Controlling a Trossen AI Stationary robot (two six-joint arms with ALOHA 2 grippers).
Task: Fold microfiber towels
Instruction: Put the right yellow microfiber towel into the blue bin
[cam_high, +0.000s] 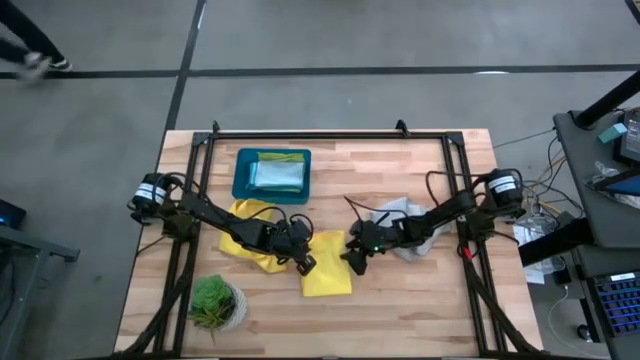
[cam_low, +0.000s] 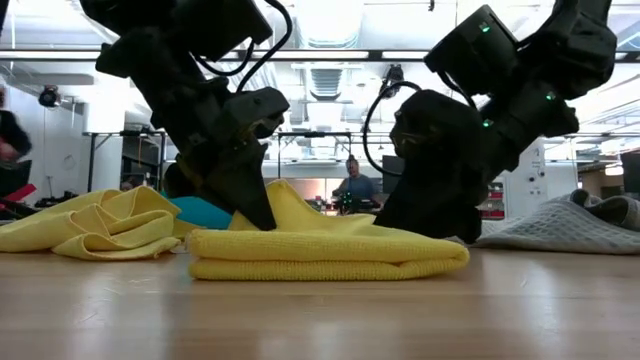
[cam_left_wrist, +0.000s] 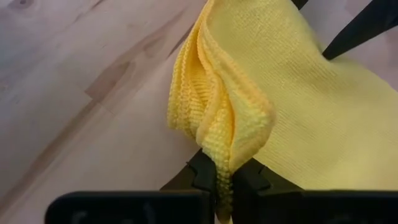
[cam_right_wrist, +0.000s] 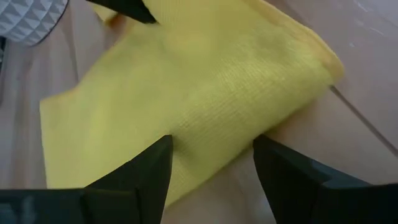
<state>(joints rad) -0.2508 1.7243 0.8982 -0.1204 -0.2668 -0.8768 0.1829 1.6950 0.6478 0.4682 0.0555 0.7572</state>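
- Yellow microfiber lies folded at the middle of the wooden desk (cam_high: 400, 300): we see the folded yellow towel (cam_high: 327, 277) between the two arms.
- We find the left gripper (cam_high: 303, 262) at that towel's left edge, its jaws closed on a bunched fold of the cloth, which the left wrist view shows pinched between the dark fingers (cam_left_wrist: 202, 177).
- We see the right gripper (cam_high: 354, 262) at the towel's right edge, jaws open, its fingers (cam_right_wrist: 149, 165) straddling the cloth without clamping it.
- We note a second yellow towel (cam_high: 245, 235), crumpled, lying under the left arm, just left of the folded one.
- We spot a pale grey towel (cam_high: 400, 215) heaped under the right arm.
- We see a teal tray (cam_high: 243, 180) at the back of the desk holding a lime green towel (cam_high: 285, 157) and a light blue towel (cam_high: 277, 177).
- We notice a potted plant (cam_high: 213, 300) at the front left corner.
- We see a person (cam_low: 356, 186) in the room beyond the desk in the low view.
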